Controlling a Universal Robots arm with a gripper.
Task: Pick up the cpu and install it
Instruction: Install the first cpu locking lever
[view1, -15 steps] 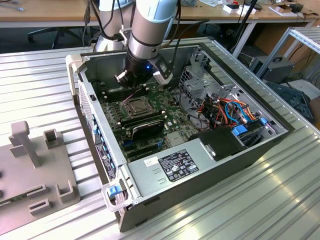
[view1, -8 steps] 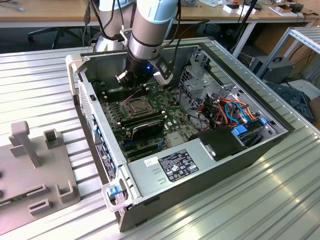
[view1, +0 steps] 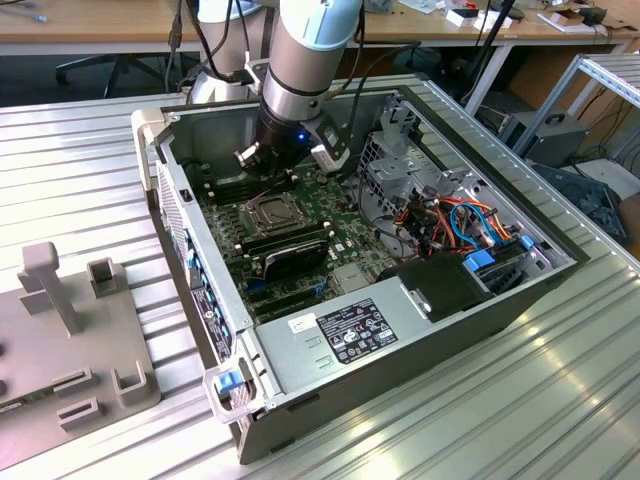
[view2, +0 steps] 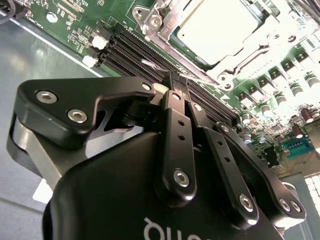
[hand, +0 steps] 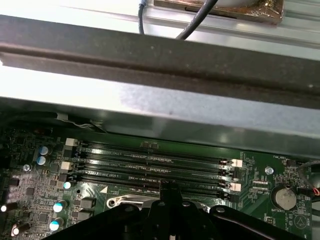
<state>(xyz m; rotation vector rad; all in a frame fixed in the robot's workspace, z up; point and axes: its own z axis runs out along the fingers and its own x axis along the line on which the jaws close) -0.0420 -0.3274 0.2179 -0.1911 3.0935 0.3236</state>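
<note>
Cpu: I see the cpu (view2: 217, 27) lying flat in its socket (view2: 165, 25) on the green motherboard (view2: 65, 20) in the second wrist view, silvery face up, with the hinged metal frame around its edges. In the exterior view the same chip (view1: 271, 212) sits near the middle of the board.
Gripper: my gripper (view2: 172, 82) hangs just above the memory slots (view2: 135, 55), beside the socket and not touching the chip. The two black fingers (view2: 175, 120) are drawn together at the tips and hold nothing; in the first wrist view the pinched tip (hand: 169, 189) points at the slot rows (hand: 150, 165).
Arm: in the exterior view the arm (view1: 305, 60) reaches down into the open computer case (view1: 400, 330), its wrist over the far end of the board.
Frame latch: I think the frame lies down over the chip, but glare keeps me from being sure.
Surroundings: the case rests on a ribbed metal table (view1: 520, 420); a grey fixture (view1: 70, 330) stands at the exterior view's left.
</note>
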